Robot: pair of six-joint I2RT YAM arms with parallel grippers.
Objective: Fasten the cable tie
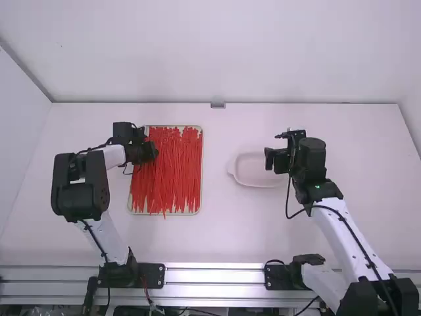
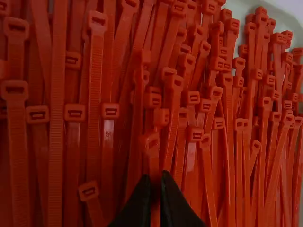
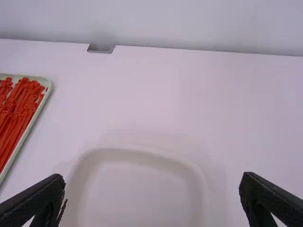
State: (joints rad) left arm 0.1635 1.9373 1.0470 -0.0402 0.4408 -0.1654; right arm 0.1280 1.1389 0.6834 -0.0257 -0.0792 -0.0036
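Observation:
A heap of red cable ties [image 1: 168, 170] lies on a pale tray [image 1: 199, 172] left of the table's middle. My left gripper [image 1: 148, 153] is low over the heap's far left part. In the left wrist view its gripper [image 2: 155, 176] has its fingers pressed nearly together, with one red tie strap [image 2: 155, 163] pinched between them amid the other cable ties [image 2: 99, 94]. My right gripper [image 1: 271, 160] hangs over a white dish [image 1: 252, 171], wide open and holding nothing; its fingers [image 3: 35, 196] stand on either side of the dish [image 3: 142, 184].
A small grey bracket [image 1: 218, 103] sits at the table's far edge. The tray's rim [image 3: 43, 92] lies left of the dish. White walls close the table at the back and the left. Bare tabletop lies between tray and dish and in front of both.

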